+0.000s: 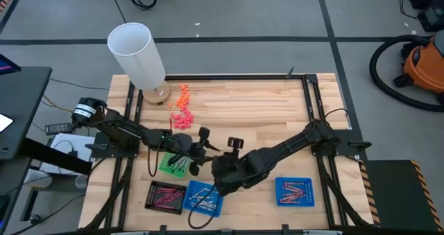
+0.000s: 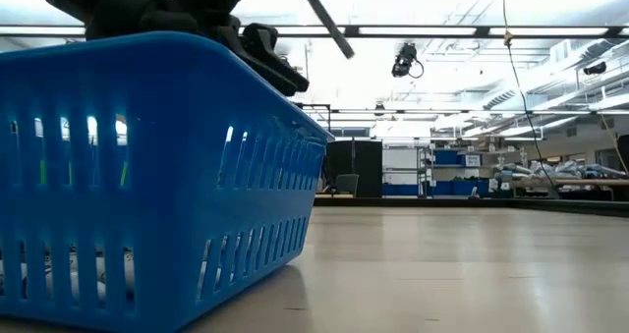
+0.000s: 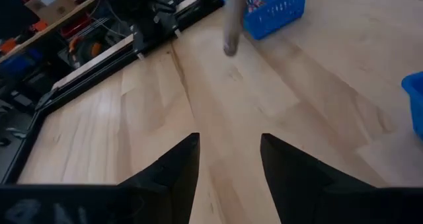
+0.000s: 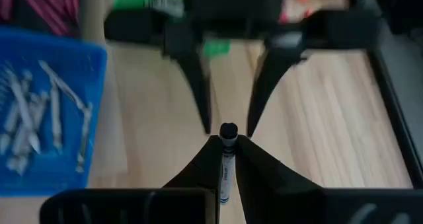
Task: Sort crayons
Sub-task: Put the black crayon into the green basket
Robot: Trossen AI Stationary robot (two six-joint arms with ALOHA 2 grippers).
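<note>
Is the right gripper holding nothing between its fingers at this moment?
No, the right gripper is shut on a thin crayon with a dark tip, clamped between its two dark fingers above the wooden table.

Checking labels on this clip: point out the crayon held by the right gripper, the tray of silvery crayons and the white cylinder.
Crayon [image 4: 227, 133], right wrist view, dark tip.
Tray [image 4: 46, 49], right wrist view, blue rim.
White cylinder [image 1: 139, 55], high view, side wall.

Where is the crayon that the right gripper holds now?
The crayon sits pinched in the right gripper, facing the open left gripper, beside the blue tray of silvery crayons.
</note>
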